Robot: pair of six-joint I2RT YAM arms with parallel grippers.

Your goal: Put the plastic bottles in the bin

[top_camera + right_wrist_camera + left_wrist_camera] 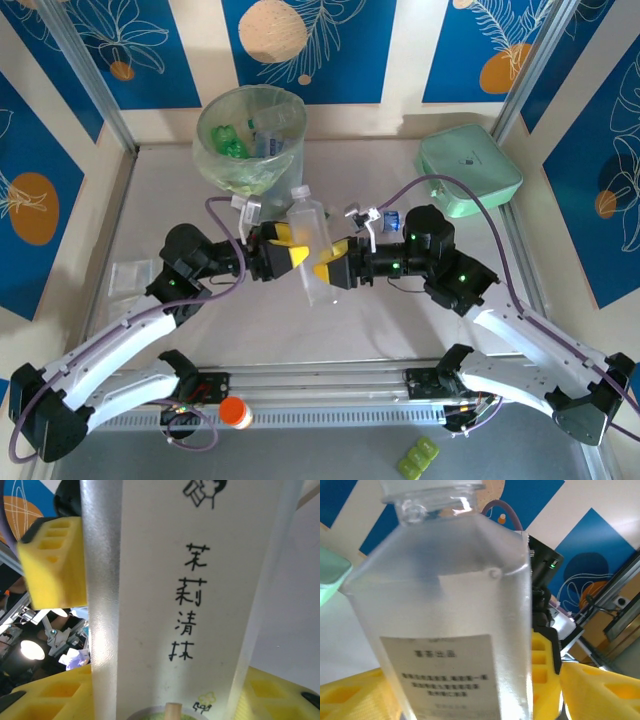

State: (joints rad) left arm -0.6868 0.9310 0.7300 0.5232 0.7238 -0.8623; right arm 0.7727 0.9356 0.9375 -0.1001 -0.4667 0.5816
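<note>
Clear bottle [470, 605] sat clamped in the right end effector [322, 265]; whether the left end effector [292, 247] gripped it was unclear. Early release risked a drop short of the bin [207, 150].

Overhead rear view, both wrist cameras tight on bottle [445, 605]

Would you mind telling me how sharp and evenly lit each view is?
Top external view: sharp, evenly lit, soft shadows. Left wrist view: the clear bottle is very close, its label print slightly soft. Right wrist view: label characters crisp, glare streaking the bottle's frosted edge, a light blown out lower left.
</note>
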